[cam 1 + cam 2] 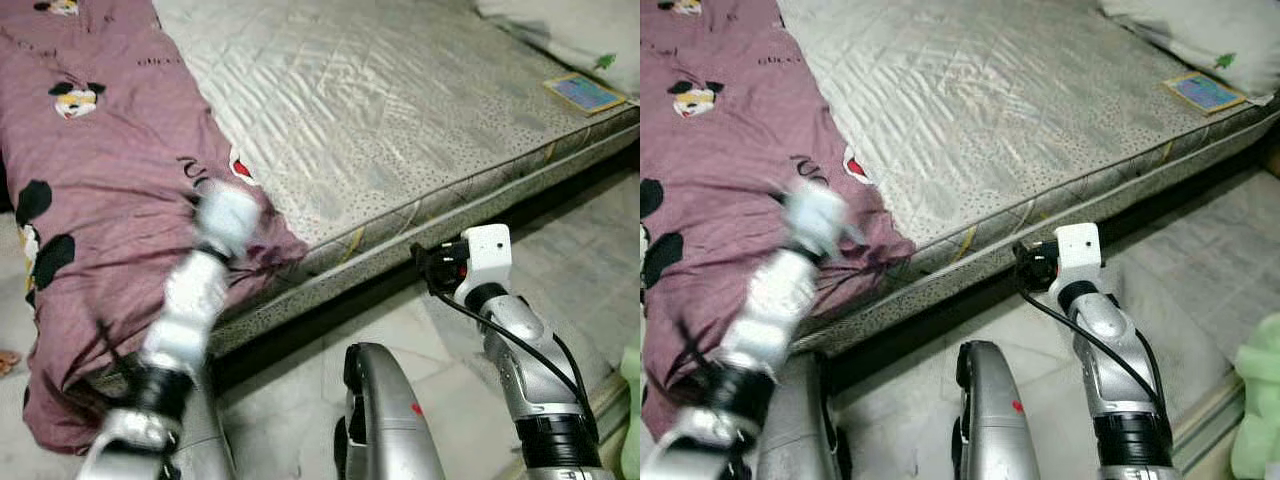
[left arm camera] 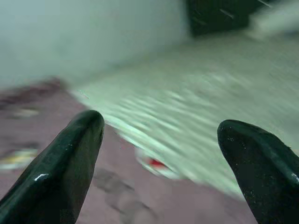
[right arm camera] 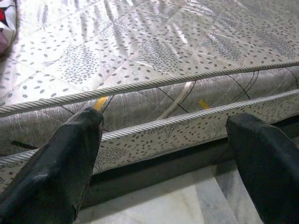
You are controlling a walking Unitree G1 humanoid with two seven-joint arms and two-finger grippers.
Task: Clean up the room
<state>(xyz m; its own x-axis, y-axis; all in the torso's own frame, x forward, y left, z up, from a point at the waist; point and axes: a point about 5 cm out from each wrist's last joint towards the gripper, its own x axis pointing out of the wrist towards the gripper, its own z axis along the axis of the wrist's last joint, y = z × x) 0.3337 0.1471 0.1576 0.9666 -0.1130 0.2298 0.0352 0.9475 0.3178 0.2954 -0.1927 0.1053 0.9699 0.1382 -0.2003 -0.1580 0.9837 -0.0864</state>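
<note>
A bare quilted mattress (image 1: 400,110) with a corded edge fills most of the scene, lying low over a pale marble floor (image 1: 420,330). A mauve blanket (image 1: 90,200) printed with cartoon mouse faces covers the mattress's left part and spills over its near edge down to the floor. At the far right corner lies a pale pillow (image 1: 1200,30), and just in front of it a small blue booklet (image 1: 585,93) rests flat on the mattress.

The left gripper (image 2: 159,154) is up over the blanket near its boundary with the bare mattress, blurred in the head views; its two black fingers (image 2: 65,172) stand wide apart with nothing between them. The right gripper (image 3: 163,163) hangs low beside the mattress's front edge, pointing at the side panel, its fingers (image 3: 56,168) likewise spread and empty. A light green cloth (image 1: 1260,400) shows at the right edge, on the floor.
</note>
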